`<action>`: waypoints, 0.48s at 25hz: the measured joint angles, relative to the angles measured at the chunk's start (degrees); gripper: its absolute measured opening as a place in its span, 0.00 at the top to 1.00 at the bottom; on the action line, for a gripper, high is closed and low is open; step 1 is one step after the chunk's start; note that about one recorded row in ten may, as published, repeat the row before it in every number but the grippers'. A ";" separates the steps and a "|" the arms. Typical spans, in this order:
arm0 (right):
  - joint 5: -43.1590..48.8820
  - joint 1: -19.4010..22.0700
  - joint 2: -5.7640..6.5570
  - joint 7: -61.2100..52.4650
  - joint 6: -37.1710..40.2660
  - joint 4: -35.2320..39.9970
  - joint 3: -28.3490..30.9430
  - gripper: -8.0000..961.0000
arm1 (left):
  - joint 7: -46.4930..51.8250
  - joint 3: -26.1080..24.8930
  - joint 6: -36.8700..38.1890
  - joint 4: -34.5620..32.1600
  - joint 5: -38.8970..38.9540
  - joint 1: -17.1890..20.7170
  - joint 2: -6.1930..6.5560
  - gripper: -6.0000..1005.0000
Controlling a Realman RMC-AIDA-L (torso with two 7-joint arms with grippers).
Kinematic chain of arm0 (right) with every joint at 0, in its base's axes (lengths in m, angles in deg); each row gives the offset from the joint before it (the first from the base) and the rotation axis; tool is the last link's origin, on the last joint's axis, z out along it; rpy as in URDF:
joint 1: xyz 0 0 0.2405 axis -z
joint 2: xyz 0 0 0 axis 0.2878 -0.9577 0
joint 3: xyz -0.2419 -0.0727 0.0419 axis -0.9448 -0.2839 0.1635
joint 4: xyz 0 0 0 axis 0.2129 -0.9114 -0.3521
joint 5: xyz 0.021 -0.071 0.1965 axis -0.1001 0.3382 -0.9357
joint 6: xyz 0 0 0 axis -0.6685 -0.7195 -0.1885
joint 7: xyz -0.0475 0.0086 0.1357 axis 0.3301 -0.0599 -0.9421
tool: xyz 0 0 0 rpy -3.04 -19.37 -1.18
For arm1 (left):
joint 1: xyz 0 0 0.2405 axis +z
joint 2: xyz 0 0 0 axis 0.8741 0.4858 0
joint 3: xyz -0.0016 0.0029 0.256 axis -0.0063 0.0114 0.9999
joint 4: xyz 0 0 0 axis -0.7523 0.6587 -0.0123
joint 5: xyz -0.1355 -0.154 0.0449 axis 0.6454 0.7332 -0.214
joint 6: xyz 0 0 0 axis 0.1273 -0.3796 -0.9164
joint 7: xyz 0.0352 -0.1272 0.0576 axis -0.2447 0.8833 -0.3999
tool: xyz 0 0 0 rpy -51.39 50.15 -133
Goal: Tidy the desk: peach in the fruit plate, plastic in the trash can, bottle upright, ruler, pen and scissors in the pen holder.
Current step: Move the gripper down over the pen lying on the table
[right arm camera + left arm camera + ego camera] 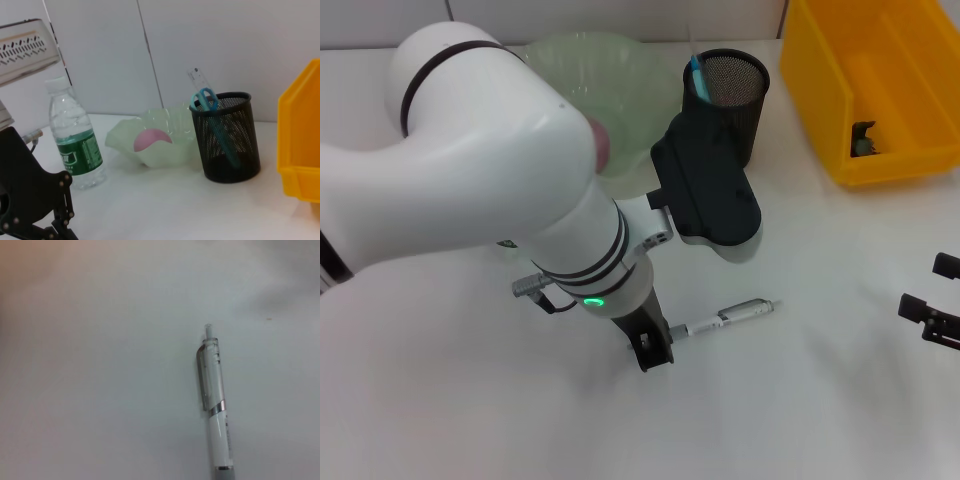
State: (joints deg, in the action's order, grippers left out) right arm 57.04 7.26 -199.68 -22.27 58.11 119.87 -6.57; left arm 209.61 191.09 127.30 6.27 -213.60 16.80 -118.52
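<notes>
**Pen is the last item out of place**

On the white surface (820, 400), near the middle, the pen (735, 317) lies flat, clip end pointing toward the right side. Left pincer (655, 350) sits down at the pen's other end, right at or on the barrel; its fingers are nearly shut, closing on the pen.

Done, judging by the layout:
- peach (152, 139) in the fruit plate (150, 150)
- bottle (75, 145) upright beside the plate
- scissors (207, 102) and ruler (197, 80) standing in the mesh pen holder (227, 140)
- a dark scrap, possibly the plastic, in the yellow bin (880, 90); too small to confirm

Left: pen into the holder.

Right pincer (935, 305) is parked at the right edge, spread, holding nothing.
</notes>
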 joint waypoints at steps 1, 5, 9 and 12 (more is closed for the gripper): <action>0.00 0.00 0.00 0.00 0.00 0.00 0.00 0.14 | 0.00 0.00 0.00 0.00 0.00 0.00 0.00 0.84; 0.57 -0.18 0.00 -0.40 0.00 0.00 0.18 0.14 | -0.12 0.33 0.24 -0.05 0.02 -0.10 0.01 0.88; 0.60 -0.20 0.00 -0.49 0.00 0.00 0.20 0.14 | -0.07 0.21 0.46 -0.21 0.03 -0.09 0.00 0.92; 0.62 -0.20 0.00 -0.51 0.00 0.00 0.25 0.14 | 0.15 0.00 0.54 -0.44 0.08 -0.07 0.01 0.92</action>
State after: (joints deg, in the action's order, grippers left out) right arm 57.66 7.06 -199.68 -22.79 58.11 119.87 -6.32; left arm 209.77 191.09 127.84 5.83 -213.52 16.73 -118.51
